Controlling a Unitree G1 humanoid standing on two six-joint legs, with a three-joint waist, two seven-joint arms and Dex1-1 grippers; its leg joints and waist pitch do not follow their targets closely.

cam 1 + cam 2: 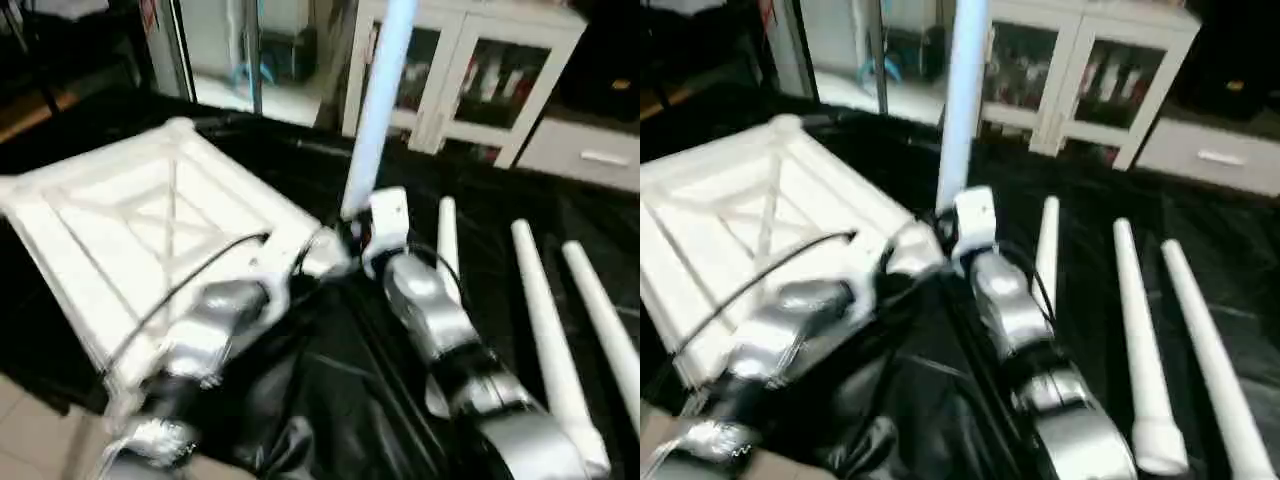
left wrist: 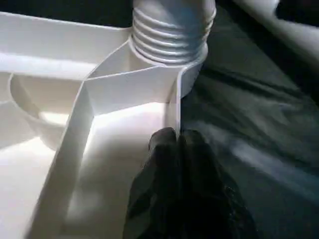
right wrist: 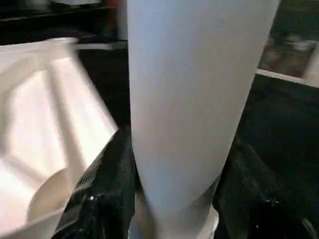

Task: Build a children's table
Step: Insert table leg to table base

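Fingers of the right gripper (image 3: 169, 199) clamp an upright leg (image 1: 378, 100) at the tabletop's (image 1: 150, 220) near-right corner socket (image 2: 172, 74). Left gripper (image 2: 174, 149), pinched narrow, steadies the rim beside it. Three spare legs (image 1: 545, 330) lie right. Threading seems underway; next, likely twisting it home.

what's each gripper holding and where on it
Right gripper holds the upright leg near its lower end; left gripper pinches the tabletop's rim wall beside the corner socket.
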